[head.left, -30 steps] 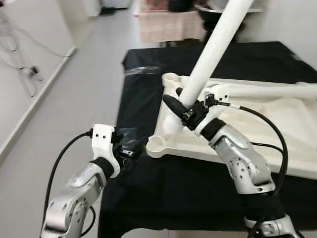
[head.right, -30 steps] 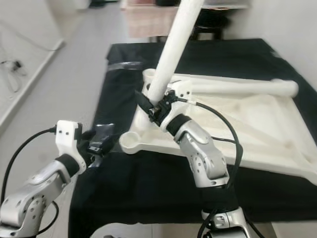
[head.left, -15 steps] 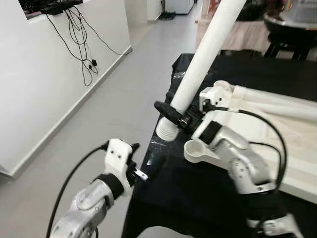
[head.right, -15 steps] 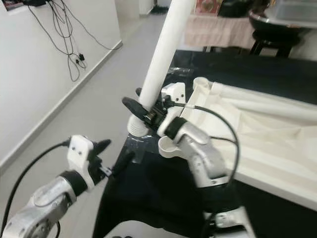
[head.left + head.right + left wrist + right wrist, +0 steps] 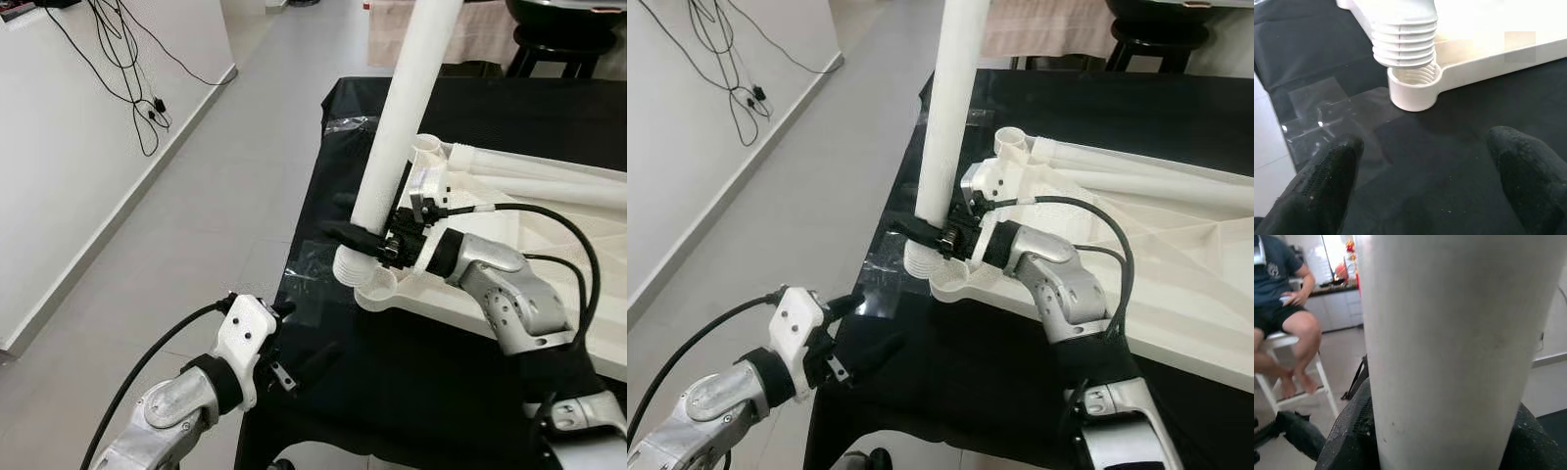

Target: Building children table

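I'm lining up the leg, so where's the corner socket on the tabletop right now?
The corner socket sits at the near left corner of the white tabletop on the black cloth, directly under the threaded end of the leg held by the right gripper.

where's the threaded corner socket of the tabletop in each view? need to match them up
Left eye view: corner socket at centre, just under the white table leg held by the right gripper.
Right eye view: corner socket at centre, beneath the leg's ribbed end.
Left wrist view: socket upper centre, beyond the open left gripper.
Right wrist view: the leg blocks it; cannot tell.
Shared landmark: the leg's threaded end.
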Robot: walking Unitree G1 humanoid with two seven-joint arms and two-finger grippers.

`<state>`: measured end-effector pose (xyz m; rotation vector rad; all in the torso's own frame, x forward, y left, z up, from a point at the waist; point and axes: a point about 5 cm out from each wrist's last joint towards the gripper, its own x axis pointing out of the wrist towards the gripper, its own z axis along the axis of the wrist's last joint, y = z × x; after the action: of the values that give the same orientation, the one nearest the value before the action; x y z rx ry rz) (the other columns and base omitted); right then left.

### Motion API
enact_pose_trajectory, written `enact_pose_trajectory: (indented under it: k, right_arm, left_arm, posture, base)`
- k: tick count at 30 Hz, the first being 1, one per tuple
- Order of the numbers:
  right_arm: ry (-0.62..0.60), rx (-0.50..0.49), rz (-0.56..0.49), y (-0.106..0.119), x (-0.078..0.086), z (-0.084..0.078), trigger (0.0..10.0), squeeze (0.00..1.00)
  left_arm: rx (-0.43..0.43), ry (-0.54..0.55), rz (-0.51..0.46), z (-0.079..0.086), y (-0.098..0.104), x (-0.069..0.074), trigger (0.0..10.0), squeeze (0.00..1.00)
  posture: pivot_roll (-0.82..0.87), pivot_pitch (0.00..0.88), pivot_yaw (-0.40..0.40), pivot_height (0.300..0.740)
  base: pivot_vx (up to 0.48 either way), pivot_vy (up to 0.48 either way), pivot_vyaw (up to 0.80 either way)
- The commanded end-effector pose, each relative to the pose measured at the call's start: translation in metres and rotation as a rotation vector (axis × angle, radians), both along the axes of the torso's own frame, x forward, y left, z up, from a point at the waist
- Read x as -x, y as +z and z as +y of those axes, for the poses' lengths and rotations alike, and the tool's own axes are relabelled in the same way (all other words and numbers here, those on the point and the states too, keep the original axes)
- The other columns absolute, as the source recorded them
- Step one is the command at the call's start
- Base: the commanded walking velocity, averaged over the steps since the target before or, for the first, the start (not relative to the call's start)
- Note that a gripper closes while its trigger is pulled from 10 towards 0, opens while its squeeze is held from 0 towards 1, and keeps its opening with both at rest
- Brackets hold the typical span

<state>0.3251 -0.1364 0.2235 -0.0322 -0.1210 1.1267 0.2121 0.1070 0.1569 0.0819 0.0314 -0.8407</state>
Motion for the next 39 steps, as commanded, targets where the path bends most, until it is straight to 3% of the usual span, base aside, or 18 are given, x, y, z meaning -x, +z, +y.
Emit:
enact_pose_trajectory:
  k: [1, 7, 24, 33, 39]
  right_arm:
    - [0.029, 0.014, -0.022, 0.002, 0.001, 0.004, 10.0, 0.0]
    - [0.07, 0.063, -0.016, 0.005, -0.004, -0.008, 10.0, 0.0]
    - [0.14, 0.153, 0.016, -0.005, -0.008, -0.016, 10.0, 0.0]
    - [0.266, 0.221, 0.056, -0.005, -0.007, -0.019, 10.0, 0.0]
    - [0.451, 0.303, 0.037, 0.008, -0.009, -0.011, 10.0, 0.0]
  left_arm:
    - [-0.021, -0.014, -0.005, 0.002, 0.0, 0.003, 10.0, 0.0]
    - [0.037, -0.067, 0.03, 0.0, 0.002, 0.02, 10.0, 0.0]
    - [0.047, -0.048, 0.002, 0.002, 0.007, 0.03, 10.0, 0.0]
    - [0.007, 0.003, -0.04, 0.006, 0.01, 0.032, 10.0, 0.0]
    - [-0.026, 0.053, -0.069, 0.014, 0.011, 0.031, 10.0, 0.0]
  posture:
    - [0.02, 0.235, 0.04, 0.74]
    - [0.04, 0.273, 0.054, 0.74]
    - [0.06, 0.314, 0.051, 0.74]
    - [0.07, 0.324, 0.052, 0.74]
    - [0.08, 0.332, 0.055, 0.74]
  base:
    - [0.0, 0.0, 0.0]
    - [0.0, 0.0, 0.0]
    - [0.0, 0.0, 0.0]
    - [0.0, 0.0, 0.0]
    - [0.0, 0.0, 0.0]
